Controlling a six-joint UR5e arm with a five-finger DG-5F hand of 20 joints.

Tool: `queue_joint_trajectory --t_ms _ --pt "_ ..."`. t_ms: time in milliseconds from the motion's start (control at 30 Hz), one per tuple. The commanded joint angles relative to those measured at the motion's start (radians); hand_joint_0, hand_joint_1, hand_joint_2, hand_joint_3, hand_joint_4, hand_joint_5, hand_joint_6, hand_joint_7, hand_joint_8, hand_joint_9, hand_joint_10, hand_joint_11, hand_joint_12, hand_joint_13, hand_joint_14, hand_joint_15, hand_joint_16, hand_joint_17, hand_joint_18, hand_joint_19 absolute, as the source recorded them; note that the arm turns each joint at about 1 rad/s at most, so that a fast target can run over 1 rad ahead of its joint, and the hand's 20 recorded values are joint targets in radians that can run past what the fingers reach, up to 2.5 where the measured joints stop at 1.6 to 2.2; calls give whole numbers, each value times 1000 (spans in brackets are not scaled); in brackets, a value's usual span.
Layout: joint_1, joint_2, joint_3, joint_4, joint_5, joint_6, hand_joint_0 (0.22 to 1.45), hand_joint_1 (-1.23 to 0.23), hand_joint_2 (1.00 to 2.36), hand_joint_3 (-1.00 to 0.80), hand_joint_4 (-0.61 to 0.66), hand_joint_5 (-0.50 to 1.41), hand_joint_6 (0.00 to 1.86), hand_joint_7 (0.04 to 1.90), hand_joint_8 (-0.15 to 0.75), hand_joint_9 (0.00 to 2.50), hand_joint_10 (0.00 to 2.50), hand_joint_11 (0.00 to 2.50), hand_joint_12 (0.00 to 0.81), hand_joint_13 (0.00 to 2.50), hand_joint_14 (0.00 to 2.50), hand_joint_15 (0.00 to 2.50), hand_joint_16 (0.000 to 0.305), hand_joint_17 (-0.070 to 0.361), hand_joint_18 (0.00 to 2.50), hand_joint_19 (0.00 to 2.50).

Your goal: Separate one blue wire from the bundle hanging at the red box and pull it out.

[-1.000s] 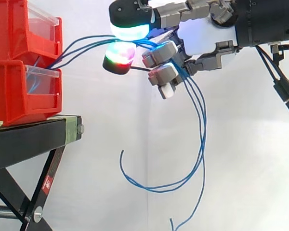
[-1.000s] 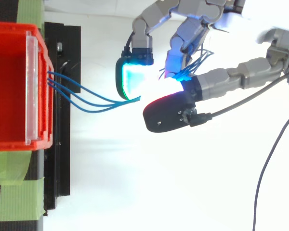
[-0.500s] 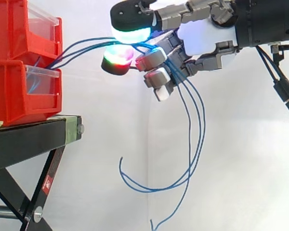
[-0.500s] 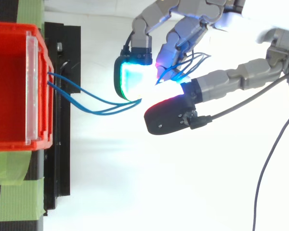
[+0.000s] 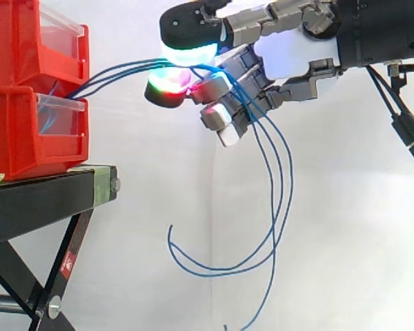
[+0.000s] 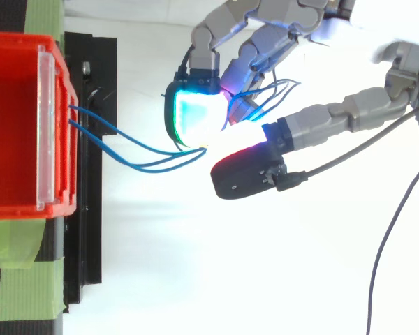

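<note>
Hand: the hand point(image 5: 290, 58) reaches in level from the right, well clear of the bins. Its fingers are curled round the wires, with a cyan pad point(image 5: 188, 54) above them and a red-green pad point(image 5: 167, 86) beneath.
Count: three blue wires point(image 5: 110, 71); two red bins point(image 5: 27, 131), stacked on one black stand point(image 5: 41, 200).
Wires: they leave the bins where the upper sits on the lower, rise to the hand, pass through its curled fingers and hang below in loose loops.
Behind: white curtain point(image 5: 359, 241).
</note>
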Motion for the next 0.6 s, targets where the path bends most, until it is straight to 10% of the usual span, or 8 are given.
queue_joint_trajectory --t_ms 0,567 --pt "0 1 0 0 0 -1 602 -906 1022 -133 115 -231 948 967 298 865 241 1670 461 992 19 1182 57 127 940 692" --pt "1 0 0 0 -2 -1 558 -698 1092 -73 16 -144 943 1019 372 1232 481 1501 547 1225 9 1145 72 161 1205 696"
